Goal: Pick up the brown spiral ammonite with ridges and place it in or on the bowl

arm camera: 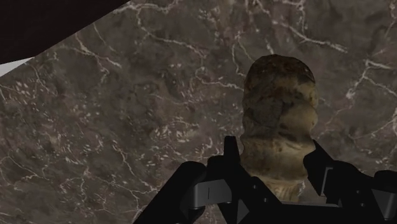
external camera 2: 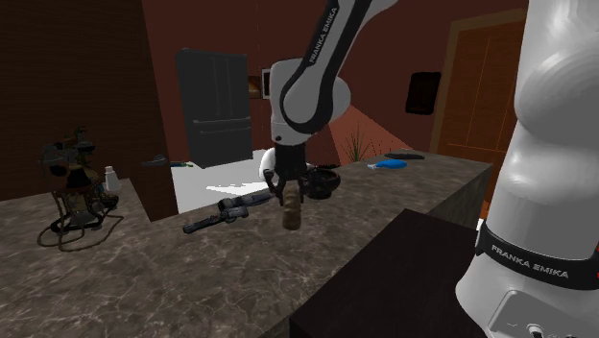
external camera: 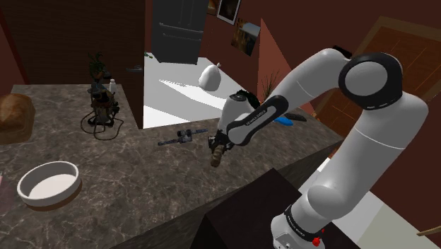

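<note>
Dark veined stone counter (external camera: 141,184) spans the work area. The white arm (external camera: 367,99) rises from the dark stand (external camera: 247,212) and reaches over the counter toward the shoulder view's left. The white bowl (external camera: 46,201) sits on the counter near the shoulder view's lower left edge, upright and with nothing seen inside. A dark elongated tool (external camera: 182,137) lies flat on the counter just beyond the hand (not a task item, but close to the travel path). The black gripper (arm camera: 273,147) points downward over the counter, with its two fingers clamped on either side of the brown ridged ammonite (arm camera: 280,121). The wrist view shows both fingers pressed against the shell's lower flanks, and the coil stands out past the fingertips. In the second exterior view the ammonite (external camera 2: 291,211) hangs below the hand and looks to be clear of the stone, though the gap is hard to confirm. Status, as judged: the grasp is done and the lift appears done. Remaining are the carry across bare counter to the bowl, which is well apart from the hand, then lowering into it and releasing. Risk: the shell is lumpy and held low, so it may pivot during transit.
</note>
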